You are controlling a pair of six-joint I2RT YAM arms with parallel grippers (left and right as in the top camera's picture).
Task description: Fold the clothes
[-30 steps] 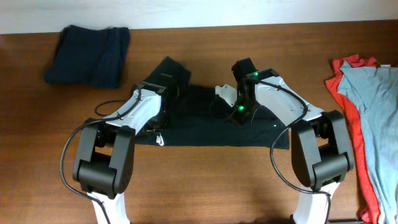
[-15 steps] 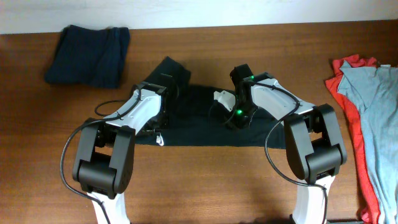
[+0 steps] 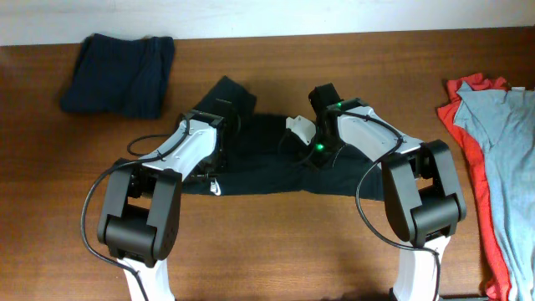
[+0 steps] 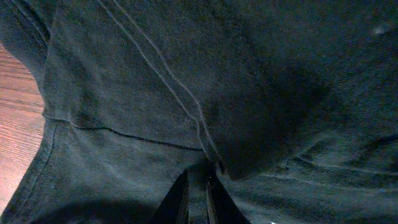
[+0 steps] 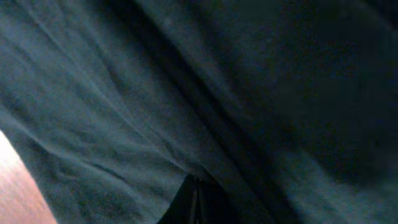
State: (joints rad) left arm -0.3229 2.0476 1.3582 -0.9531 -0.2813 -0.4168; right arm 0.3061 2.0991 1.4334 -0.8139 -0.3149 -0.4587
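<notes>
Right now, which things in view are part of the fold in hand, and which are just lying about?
In hand:
- black T-shirt, spread mid-table
- left gripper and right gripper, each pinching its fabric

Lying about:
- navy garment, bundled at the far left of the table
- red garment at the right edge
- light grey-blue garment lying over the red one

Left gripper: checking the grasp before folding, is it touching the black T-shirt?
Touching. Left wrist view shows the left gripper closed on a ridge of the black T-shirt.
</notes>
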